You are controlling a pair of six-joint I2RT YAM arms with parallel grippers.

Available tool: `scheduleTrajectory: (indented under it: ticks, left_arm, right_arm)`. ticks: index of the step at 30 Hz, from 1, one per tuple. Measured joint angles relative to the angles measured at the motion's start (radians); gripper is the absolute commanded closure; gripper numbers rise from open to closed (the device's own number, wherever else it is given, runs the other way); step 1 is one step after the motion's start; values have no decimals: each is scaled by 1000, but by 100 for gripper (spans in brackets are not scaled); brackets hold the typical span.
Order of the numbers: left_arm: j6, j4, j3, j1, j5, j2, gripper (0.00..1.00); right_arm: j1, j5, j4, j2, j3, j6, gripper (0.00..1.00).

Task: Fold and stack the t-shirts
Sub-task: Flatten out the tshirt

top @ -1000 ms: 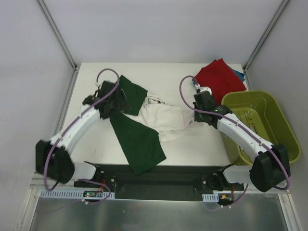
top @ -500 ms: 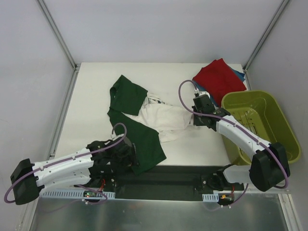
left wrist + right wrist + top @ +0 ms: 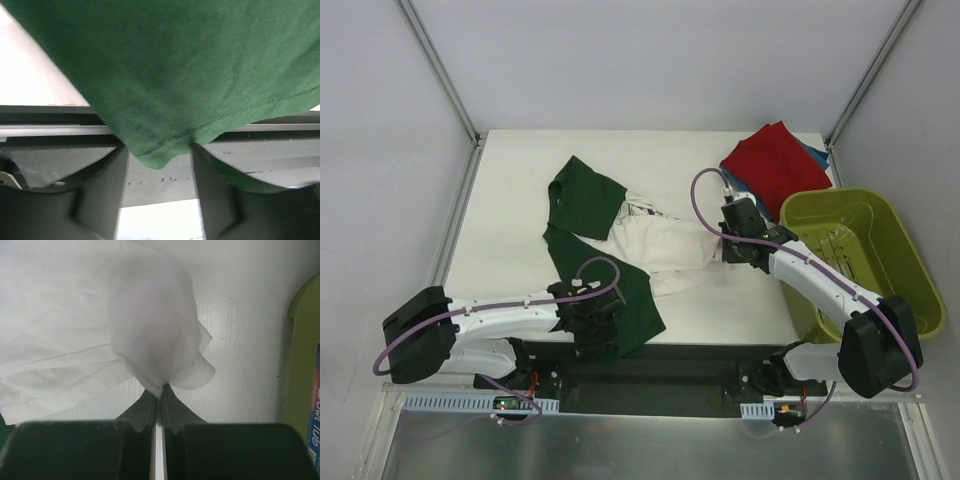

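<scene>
Gripping cream-white t-shirt (image 3: 75, 315) w/ R hand (image 3: 159, 392); L hand (image 3: 157, 152) released, astride green sleeve hem (image 3: 175, 65).

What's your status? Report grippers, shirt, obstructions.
Left gripper open, astride green sleeve hem at near edge. Right gripper shut on cream-white shirt. Shirt unfolded, crumpled. Basket off to right, apart from it.
</scene>
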State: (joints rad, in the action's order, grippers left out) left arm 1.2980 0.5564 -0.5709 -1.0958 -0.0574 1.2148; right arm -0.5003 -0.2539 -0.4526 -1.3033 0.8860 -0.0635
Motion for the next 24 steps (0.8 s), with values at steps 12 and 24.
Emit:
scheduleTrajectory:
  ticks: [12,24]
  left_arm:
    - [-30,-41,-39,-2,73,8,100]
    - [-268,189,-528,31,629,-472,100]
  right_arm:
    - [2,-7,-22,42,0,2,99]
    - [2,5,-145,328,32,22,99]
